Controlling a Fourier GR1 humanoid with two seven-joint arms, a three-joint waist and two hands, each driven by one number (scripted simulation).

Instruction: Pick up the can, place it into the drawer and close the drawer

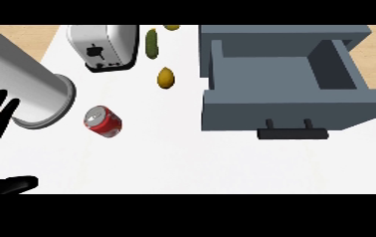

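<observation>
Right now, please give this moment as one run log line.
can: on counter, not held | drawer: open, nothing seen inside | left robot hand: at left edge, apart from can | right robot hand: not in view

Glossy red metal can (103,122); shiny chrome toaster (105,47); matt grey drawer (283,84); smooth white counter (183,161) with a wooden top-left corner.

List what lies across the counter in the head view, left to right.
Left hand → red can → toaster → cucumber → lemon → open drawer.
</observation>
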